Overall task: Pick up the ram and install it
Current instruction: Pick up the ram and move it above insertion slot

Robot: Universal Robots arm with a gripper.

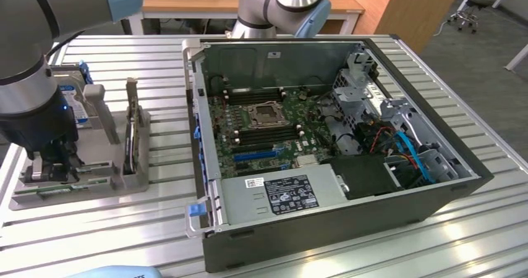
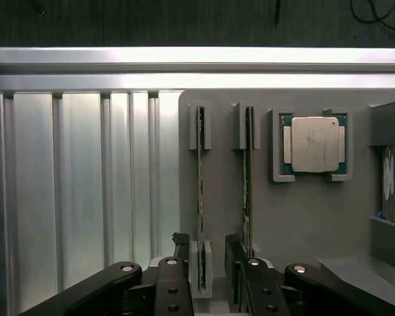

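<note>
The gripper (image 2: 207,249) is hanging wide open, straddling the ram (image 2: 200,178) standing on edge in the grey tray (image 2: 303,217); one finger (image 2: 234,253) is sitting just beside the second stick (image 2: 248,178); closing off-centre is risking snagging that or twisting the ram.

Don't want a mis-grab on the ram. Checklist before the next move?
1. hand open: ok.
2. ram between the fingers: ok.
3. ram upright in holder: ok.
4. other ram apart from the fingers: cannot tell, it stands very close to one.
5. case open: ok.
6. slots on the board free: cannot tell.
</note>
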